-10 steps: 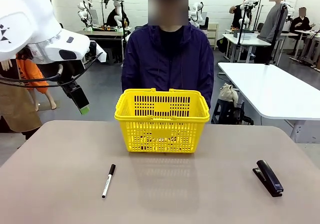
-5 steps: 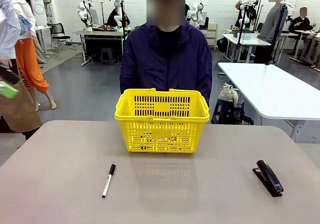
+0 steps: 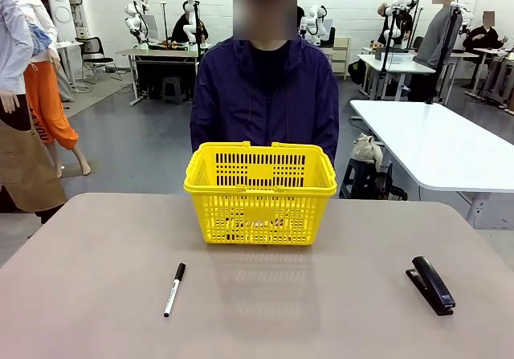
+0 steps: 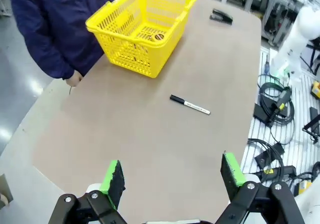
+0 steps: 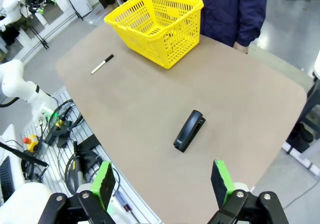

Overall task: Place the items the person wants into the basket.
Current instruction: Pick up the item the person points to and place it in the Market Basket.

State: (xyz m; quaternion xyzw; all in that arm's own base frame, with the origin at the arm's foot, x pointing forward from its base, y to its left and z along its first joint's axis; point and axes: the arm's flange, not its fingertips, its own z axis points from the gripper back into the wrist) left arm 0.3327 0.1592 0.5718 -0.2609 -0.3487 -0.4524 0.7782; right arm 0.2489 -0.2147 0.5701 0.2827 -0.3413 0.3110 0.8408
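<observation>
My left wrist view shows a round item inside the basket (image 4: 142, 26) that the front hides; both grippers (image 4: 172, 176) (image 5: 162, 184) gape, left arm since withdrawn.

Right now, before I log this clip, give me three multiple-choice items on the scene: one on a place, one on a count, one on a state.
1. Where does the white marker lie against the basket, in the front view?
A. inside it
B. on the table, nearer the robot and to its left
C. on top of the black stapler

2. How many loose things lie on the bare table top?
A. two
B. four
C. none

3. How do the jaws of the left gripper stand?
A. shut on the marker
B. shut on nothing
C. open, holding nothing

Answers: 1 B, it lies on the table in front of the basket. 2 A, marker and stapler. 3 C, the green pads stand wide apart over bare table.
</observation>
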